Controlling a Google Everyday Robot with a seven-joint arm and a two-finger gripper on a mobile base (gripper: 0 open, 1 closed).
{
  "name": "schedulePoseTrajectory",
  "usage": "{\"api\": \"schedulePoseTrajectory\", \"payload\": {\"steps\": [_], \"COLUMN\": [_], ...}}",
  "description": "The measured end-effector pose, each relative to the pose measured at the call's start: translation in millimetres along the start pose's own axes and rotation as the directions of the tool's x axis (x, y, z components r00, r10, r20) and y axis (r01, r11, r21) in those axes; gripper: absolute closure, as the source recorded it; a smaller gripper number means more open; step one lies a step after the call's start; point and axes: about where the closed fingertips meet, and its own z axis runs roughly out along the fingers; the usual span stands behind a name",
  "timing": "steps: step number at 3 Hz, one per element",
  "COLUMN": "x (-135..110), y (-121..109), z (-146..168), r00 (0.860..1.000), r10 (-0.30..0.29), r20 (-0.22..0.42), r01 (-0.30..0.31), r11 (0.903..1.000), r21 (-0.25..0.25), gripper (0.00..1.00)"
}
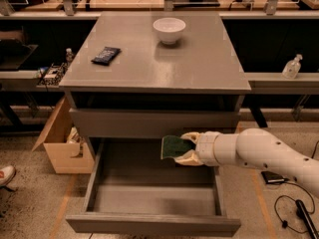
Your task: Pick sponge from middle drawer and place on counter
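The sponge (173,146), dark green face toward me, is held in my gripper (188,148), which is shut on it. The white arm reaches in from the right. The sponge hangs above the back right part of the open middle drawer (149,225), clear of its bare grey floor, just in front of the closed drawer front above. The grey counter (159,66) lies above and behind the gripper.
A white bowl (169,29) stands at the counter's back middle and a flat dark packet (105,55) lies at its left. A cardboard box (57,141) sits on the floor left of the cabinet. A wooden workbench (149,4) runs behind.
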Motion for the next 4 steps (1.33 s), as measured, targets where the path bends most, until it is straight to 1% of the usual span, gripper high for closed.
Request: {"api": "schedulePoseTrajectory", "payload": {"steps": [1, 2, 3, 4], "x": [-25, -56, -93, -95], "y": [-33, -68, -94, -96], "z": [-40, -77, -103, -104], "r00": [0.995, 0.976, 0.947, 0.948], "r10": [-0.090, -0.183, -0.275, -0.275], "r20": [-0.049, -0.115, -0.166, -0.161], "r01": [0.094, 0.199, 0.299, 0.301], "r11": [0.9918, 0.9681, 0.9425, 0.9394], "r21": [0.087, 0.152, 0.148, 0.165], "gripper": [1.00, 1.00, 1.00, 1.00]}}
